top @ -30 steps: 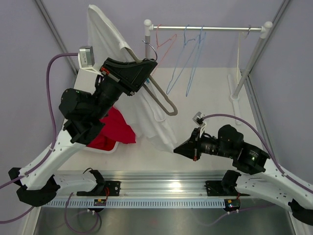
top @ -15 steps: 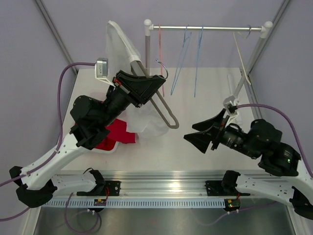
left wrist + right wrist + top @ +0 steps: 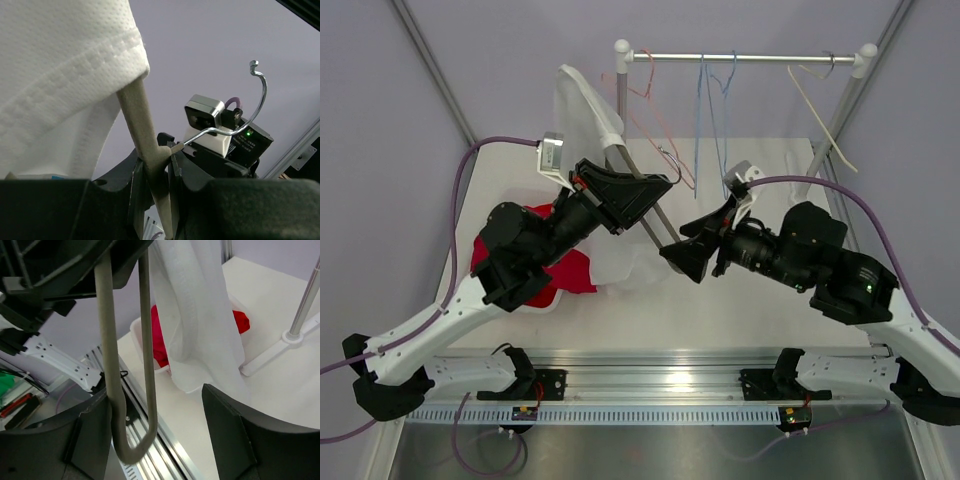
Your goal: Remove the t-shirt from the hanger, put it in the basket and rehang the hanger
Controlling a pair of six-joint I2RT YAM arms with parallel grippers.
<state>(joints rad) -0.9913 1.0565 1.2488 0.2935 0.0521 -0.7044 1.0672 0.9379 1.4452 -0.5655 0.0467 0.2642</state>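
Note:
The white t-shirt (image 3: 582, 105) hangs over the upper arm of a grey-beige hanger (image 3: 658, 222) and drapes down to the table. My left gripper (image 3: 658, 188) is shut on the hanger at its neck (image 3: 152, 160), just below the metal hook (image 3: 261, 85). In the left wrist view the t-shirt (image 3: 60, 75) fills the upper left. My right gripper (image 3: 678, 255) is open at the hanger's lower end. In the right wrist view the hanger's bare looped end (image 3: 127, 405) hangs between the spread jaws of that gripper (image 3: 157, 432), close to the left finger (image 3: 90, 440). The t-shirt (image 3: 200, 325) hangs just beyond.
A metal rack (image 3: 740, 57) at the back carries a red wire hanger (image 3: 665, 150), blue ones (image 3: 710, 120) and a white one (image 3: 820, 105). A red cloth (image 3: 570, 272) lies in a white bin at the left. The rack's foot (image 3: 295, 335) stands to the right.
My right gripper let go of the t-shirt's hem, opened, and moved up and left to the hanger's lower end. The left arm swung the hanger rightward, and the t-shirt fell back toward the bin.

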